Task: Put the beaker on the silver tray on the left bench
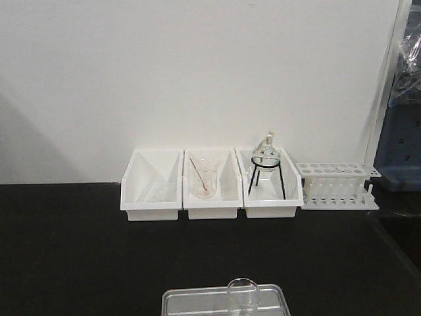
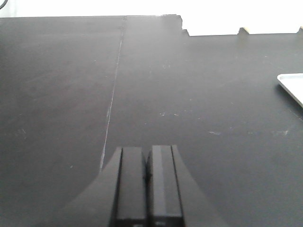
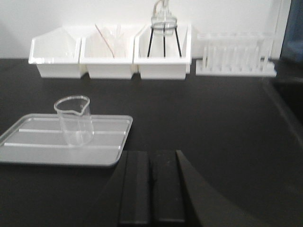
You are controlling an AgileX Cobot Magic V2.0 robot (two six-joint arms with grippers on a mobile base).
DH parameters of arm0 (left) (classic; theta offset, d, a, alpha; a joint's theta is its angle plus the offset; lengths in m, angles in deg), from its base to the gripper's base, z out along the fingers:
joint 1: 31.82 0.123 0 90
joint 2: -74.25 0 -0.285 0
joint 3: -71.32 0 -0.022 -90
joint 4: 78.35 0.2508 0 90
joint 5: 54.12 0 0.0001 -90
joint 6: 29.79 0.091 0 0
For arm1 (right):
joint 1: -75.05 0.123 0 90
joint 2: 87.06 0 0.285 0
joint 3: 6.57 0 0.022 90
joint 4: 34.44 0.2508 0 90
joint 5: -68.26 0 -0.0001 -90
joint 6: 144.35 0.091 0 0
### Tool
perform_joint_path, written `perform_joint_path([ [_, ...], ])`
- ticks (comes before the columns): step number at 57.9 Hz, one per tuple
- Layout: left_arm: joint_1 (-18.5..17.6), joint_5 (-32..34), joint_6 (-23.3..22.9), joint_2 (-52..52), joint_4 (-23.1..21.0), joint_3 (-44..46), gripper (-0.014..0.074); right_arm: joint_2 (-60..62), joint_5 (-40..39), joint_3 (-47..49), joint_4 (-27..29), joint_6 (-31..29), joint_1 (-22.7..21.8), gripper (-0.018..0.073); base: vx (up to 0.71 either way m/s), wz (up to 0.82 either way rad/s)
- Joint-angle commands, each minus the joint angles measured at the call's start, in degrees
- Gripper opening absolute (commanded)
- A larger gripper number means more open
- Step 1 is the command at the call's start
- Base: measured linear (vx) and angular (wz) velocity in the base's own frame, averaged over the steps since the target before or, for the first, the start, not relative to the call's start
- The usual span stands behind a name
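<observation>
1. One beaker (image 3: 74,119) stands upright inside the silver tray (image 3: 28,151) on the black table (image 3: 213,123), so you can judge the move done.
2. Your right gripper (image 3: 150,189) is moving well above the table, short of the tray, jaws pressed together, holding nothing.
3. Your left gripper (image 2: 147,189) is likewise closed and empty, over bare table.
4. Only retreat seems left.

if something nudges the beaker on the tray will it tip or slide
The beaker looks empty, thin glass, so probably light and breakable. Standing upright, taller than wide, on the smooth metal tray, it would likely slide first, perhaps tipping if pushed near the rim.
</observation>
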Motion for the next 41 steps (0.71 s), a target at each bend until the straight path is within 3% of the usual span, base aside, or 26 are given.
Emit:
perform_joint_path([
  [1,-0.33,4.43,-0.32,0.9,-0.45,-1.59,0.0001,3.36,-4.49,-0.75,-1.22,-0.67,-1.84,-0.0011,0.0,0.0],
  [10,-0.33,4.5,-0.32,0.9,-0.45,-1.59,0.0001,2.97,-4.62,-0.74,-0.42,-0.42,-3.77,-0.0011,0.0,0.0],
  [41,-0.33,4.43,-0.32,0.9,-0.45,-1.59,0.0001,2.97,-4.33,-0.74,-0.63,-0.47,-3.79,-0.0011,0.0,0.0],
])
